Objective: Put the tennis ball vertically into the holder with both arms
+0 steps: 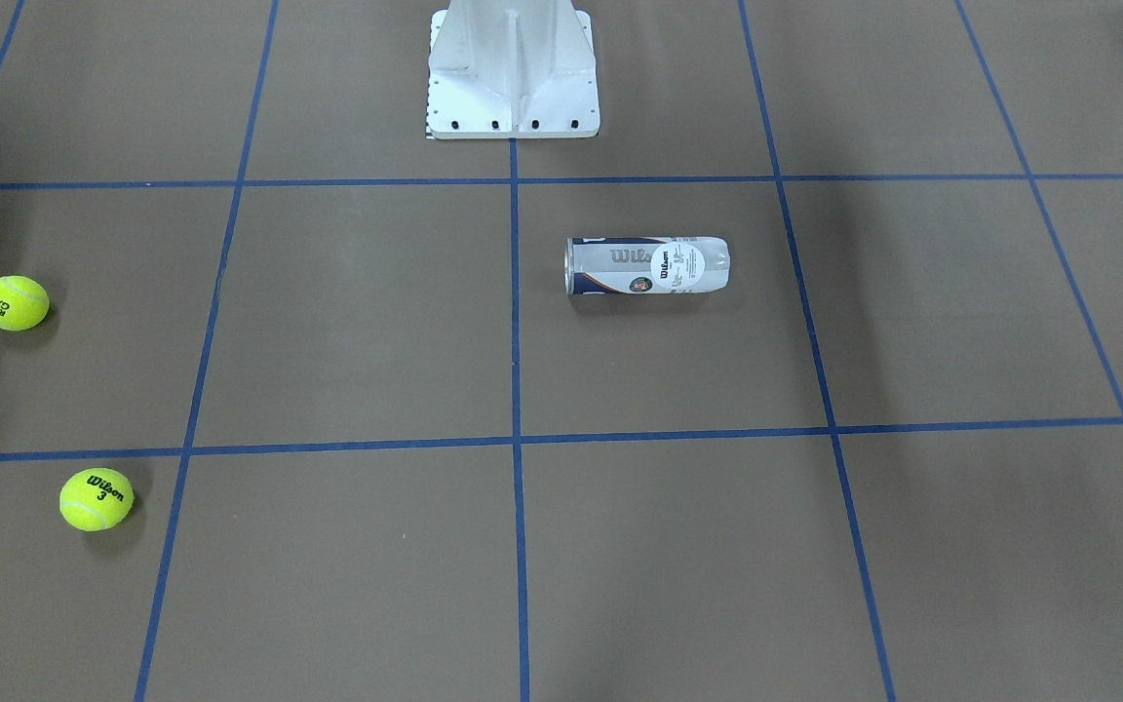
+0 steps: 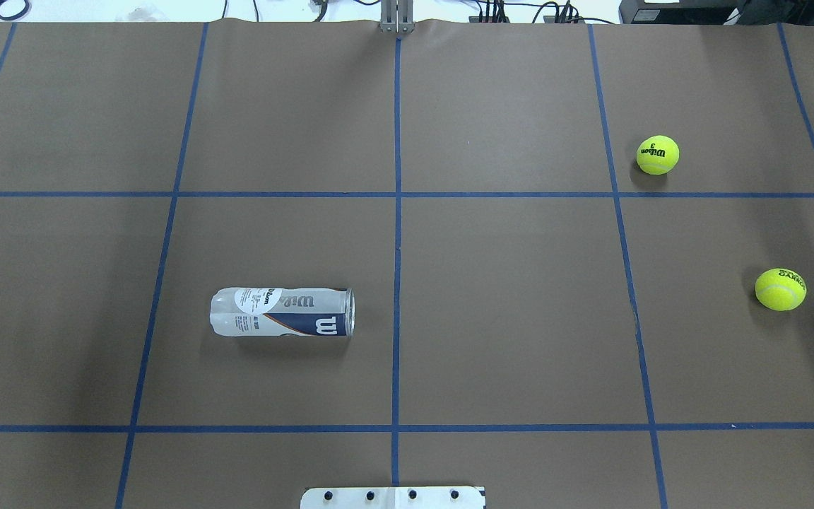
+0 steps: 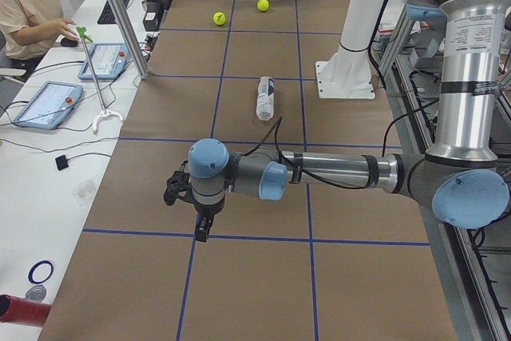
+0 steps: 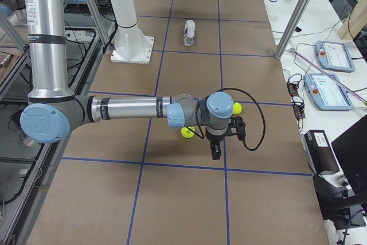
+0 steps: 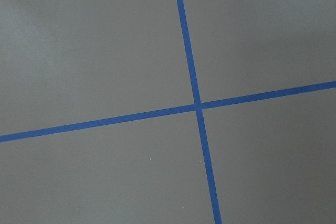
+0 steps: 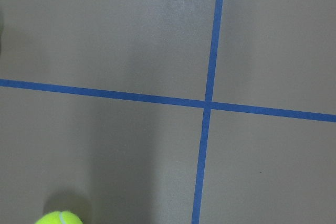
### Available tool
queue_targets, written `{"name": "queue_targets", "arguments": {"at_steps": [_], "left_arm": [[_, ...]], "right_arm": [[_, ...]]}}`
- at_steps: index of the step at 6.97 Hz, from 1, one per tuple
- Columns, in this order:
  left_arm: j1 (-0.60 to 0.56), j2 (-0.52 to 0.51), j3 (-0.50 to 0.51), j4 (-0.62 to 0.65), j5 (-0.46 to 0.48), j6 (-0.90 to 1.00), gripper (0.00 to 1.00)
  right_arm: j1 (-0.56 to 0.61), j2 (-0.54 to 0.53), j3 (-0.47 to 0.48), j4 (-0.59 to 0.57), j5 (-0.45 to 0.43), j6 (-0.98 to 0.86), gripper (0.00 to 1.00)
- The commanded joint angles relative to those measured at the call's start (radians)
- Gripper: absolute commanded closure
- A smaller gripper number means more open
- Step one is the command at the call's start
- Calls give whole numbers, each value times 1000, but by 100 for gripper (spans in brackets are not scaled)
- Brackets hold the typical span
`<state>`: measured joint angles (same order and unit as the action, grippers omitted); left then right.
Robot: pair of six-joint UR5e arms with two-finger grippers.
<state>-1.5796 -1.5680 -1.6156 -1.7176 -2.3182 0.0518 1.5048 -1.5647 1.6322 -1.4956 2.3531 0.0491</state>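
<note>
Left claw (image 3: 202,227) and right claw (image 4: 216,150) hover; how open, I cannot tell. Clear plastic cylindrical Wilson can (image 2: 282,312) lies sideways, well away from both; round, it could roll off when nudged upright.

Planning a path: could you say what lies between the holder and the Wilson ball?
Only bare table and blue tape lines separate holder and ball, overhead view.
</note>
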Motion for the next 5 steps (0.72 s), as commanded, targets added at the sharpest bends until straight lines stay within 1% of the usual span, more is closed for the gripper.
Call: {"name": "queue_targets", "arguments": {"at_steps": [1, 2, 4, 5], "left_arm": [[7, -59, 43, -22, -4, -9, 0], [7, -72, 60, -22, -6, -15, 0], [9, -86, 62, -25, -7, -17, 0], [9, -89, 50, -71, -21, -13, 0]], "right_arm": [[0, 0, 0, 0, 0, 0, 0], [0, 0, 0, 0, 0, 0, 0], [0, -2, 0, 0, 0, 0, 0], [0, -2, 1, 0, 2, 0, 0]]}}
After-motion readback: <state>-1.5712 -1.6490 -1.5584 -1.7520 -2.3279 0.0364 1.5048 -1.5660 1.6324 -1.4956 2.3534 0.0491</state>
